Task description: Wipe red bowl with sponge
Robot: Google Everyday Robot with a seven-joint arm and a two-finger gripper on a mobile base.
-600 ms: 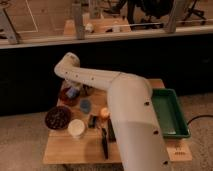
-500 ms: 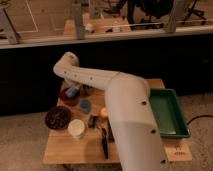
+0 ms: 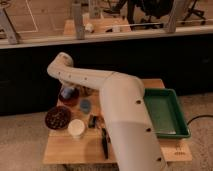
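The red bowl (image 3: 69, 98) sits at the back left of the wooden table (image 3: 75, 150). My gripper (image 3: 67, 89) hangs from the white arm's bent wrist straight down into the bowl. A pale blue-grey patch at the gripper's tip inside the bowl looks like the sponge (image 3: 66, 92); most of it is hidden by the gripper.
A larger brown bowl (image 3: 57, 118) and a white cup (image 3: 76, 128) stand in front of the red bowl. A round blue cup-like object (image 3: 85, 105), a small dark item (image 3: 93, 121) and a black utensil (image 3: 105, 143) lie mid-table. A green tray (image 3: 165, 112) fills the right side.
The arm's wrist has shifted slightly to the left over the red bowl. Nothing else on the table has moved.
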